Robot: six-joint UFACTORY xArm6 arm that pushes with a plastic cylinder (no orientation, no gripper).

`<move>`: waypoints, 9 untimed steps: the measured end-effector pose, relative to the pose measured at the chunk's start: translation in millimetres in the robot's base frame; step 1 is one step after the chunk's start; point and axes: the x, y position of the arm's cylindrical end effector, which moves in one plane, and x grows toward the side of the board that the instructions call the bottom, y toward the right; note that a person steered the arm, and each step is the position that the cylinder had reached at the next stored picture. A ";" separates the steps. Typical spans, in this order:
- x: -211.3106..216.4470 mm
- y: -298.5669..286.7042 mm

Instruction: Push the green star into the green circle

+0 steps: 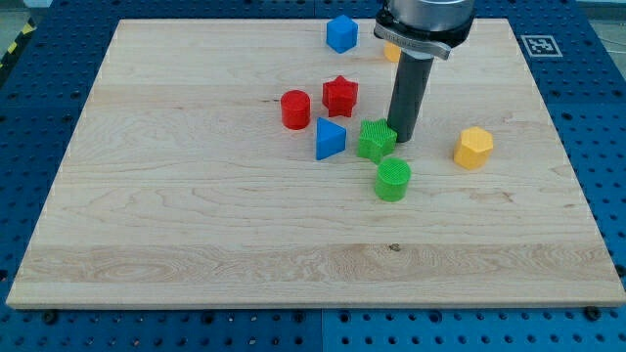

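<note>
My tip [402,136] rests against the upper-right side of the green star [376,140] — it is a bare rod, gripping nothing. The green circle [392,180] sits just below the star, nearly touching; a blue triangular block [330,138] crowds the star's left, while bare board [196,225] lies open below.

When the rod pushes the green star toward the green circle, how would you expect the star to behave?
The green star looks squat and flat-based, so it should slide on the wooden board rather than tip or roll. My tip meets its right edge off-centre, so it may rotate. It is probably rigid plastic, and the green circle sits close.
</note>
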 end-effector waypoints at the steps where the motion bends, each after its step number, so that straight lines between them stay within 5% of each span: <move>1: 0.0 -2.6; 5: -42.8 -3.3; 9: -42.8 -31.1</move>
